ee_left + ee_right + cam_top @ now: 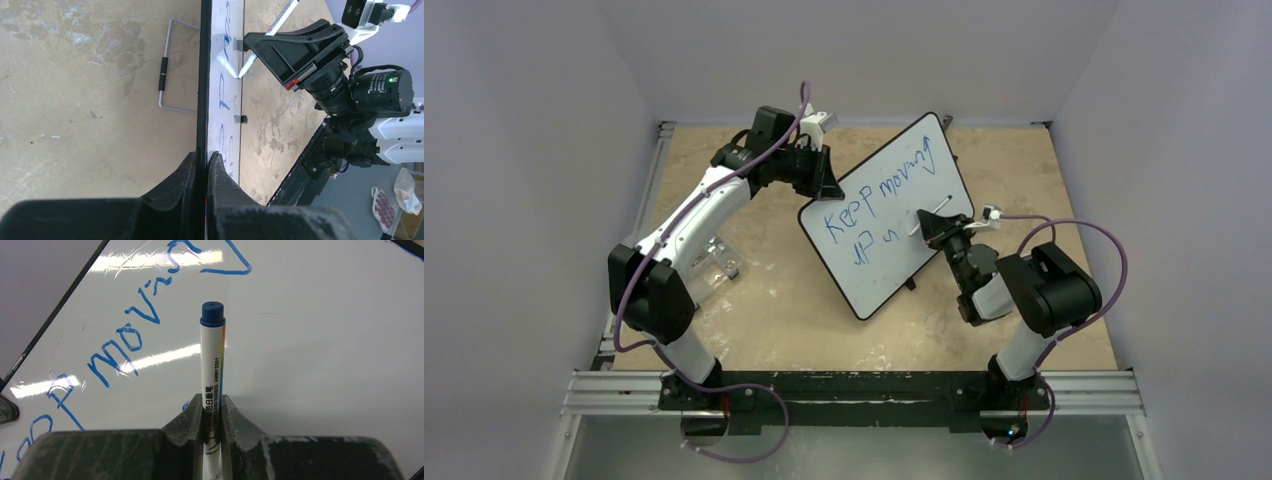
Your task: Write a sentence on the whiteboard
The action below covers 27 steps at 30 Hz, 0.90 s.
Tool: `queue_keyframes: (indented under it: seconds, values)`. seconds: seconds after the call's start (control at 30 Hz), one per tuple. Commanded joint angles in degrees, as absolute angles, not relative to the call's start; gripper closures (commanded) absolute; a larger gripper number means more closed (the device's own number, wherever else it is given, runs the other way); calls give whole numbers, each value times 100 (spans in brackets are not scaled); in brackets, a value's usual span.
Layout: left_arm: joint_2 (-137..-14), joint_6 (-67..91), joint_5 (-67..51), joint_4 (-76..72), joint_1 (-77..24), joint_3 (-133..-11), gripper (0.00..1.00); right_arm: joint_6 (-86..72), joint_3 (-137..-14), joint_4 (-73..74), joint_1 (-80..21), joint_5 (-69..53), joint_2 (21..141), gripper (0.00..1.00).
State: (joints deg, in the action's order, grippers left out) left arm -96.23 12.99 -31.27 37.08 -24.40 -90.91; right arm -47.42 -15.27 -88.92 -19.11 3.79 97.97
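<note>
Right gripper (212, 407) jaws clamp a marker (212, 355) pointed at the whiteboard (325, 340) near the sentence (879, 205); left gripper (202, 161) jaws pinch its edge.

The board (902, 272) is glossy white with a thin black rim, and its letters (879, 195) are blue. The marker (212, 360) is white with a blue end, black print and a rainbow stripe down one side. My right fingers (239, 427) are dark grey, my left fingers (176, 186) black. The table (764, 300) is mottled tan.
</note>
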Motion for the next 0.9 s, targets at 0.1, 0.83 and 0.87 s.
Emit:
queue_keyframes:
  seconds: [0.1,0.83,0.87]
  values:
    - [-9747,843,-1758,4326,-2373,-9132,100,-4357,-2025,-10433,-1928,798,9760,100]
    - [-9482,643,-1410,4784,-2375,-8761,100,-3827,-1271,-7468,-1925,917,6170,100]
    - [-9465,643,-1374,4731,-2381,-8696,100,-3785,-1266,-7326,-1921,930,6018,100]
